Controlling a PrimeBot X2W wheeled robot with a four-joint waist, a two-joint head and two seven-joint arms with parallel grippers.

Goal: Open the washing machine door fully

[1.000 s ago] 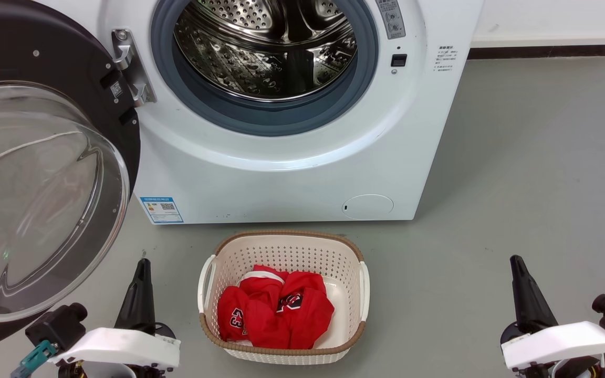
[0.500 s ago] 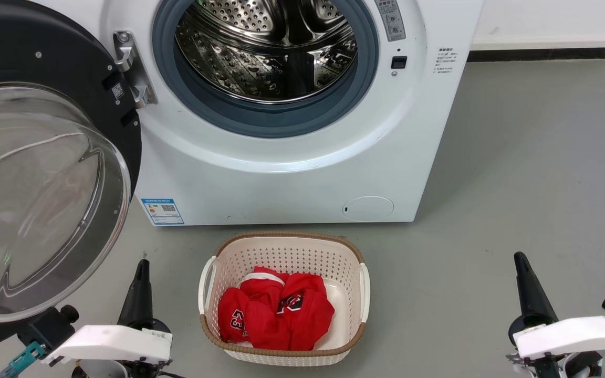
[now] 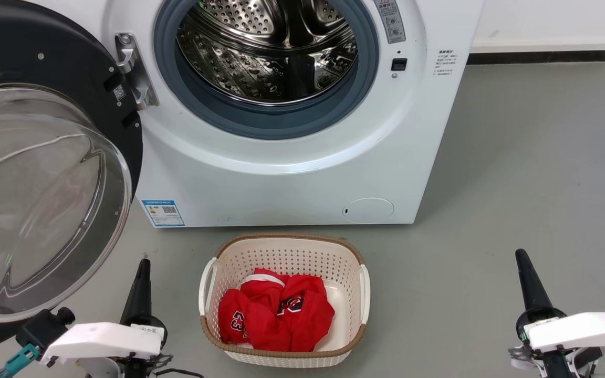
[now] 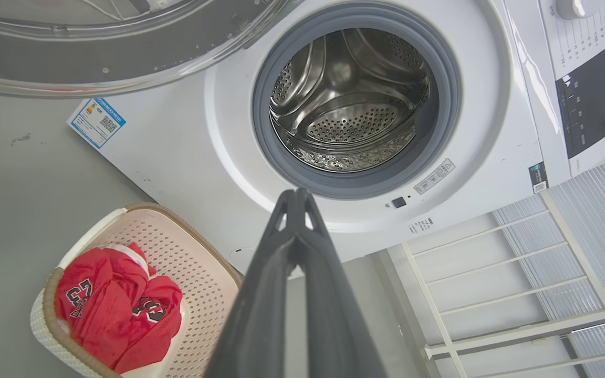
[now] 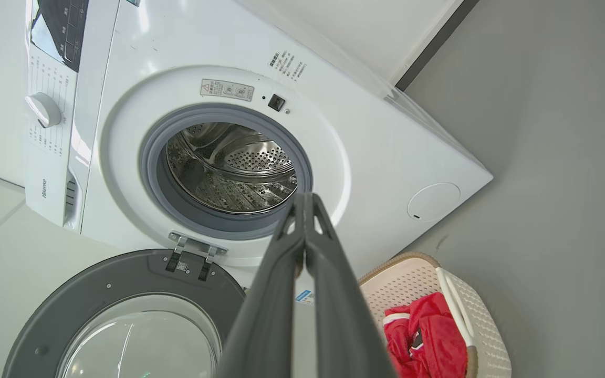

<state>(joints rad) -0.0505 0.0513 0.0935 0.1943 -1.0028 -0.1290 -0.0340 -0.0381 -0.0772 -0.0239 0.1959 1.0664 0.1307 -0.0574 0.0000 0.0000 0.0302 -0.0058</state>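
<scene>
The washing machine door (image 3: pixel 40 178) stands swung wide open at the left side of the washing machine (image 3: pixel 292 184). The left gripper (image 3: pixel 142 278) and the right gripper (image 3: pixel 525 273) sit in front of the washing machine, fingers pressed together, empty, clear of the door.

The washing machine door (image 3: pixel 45 178) runs off the head view's left edge; the blue label (image 3: pixel 163 212) is illegible
</scene>
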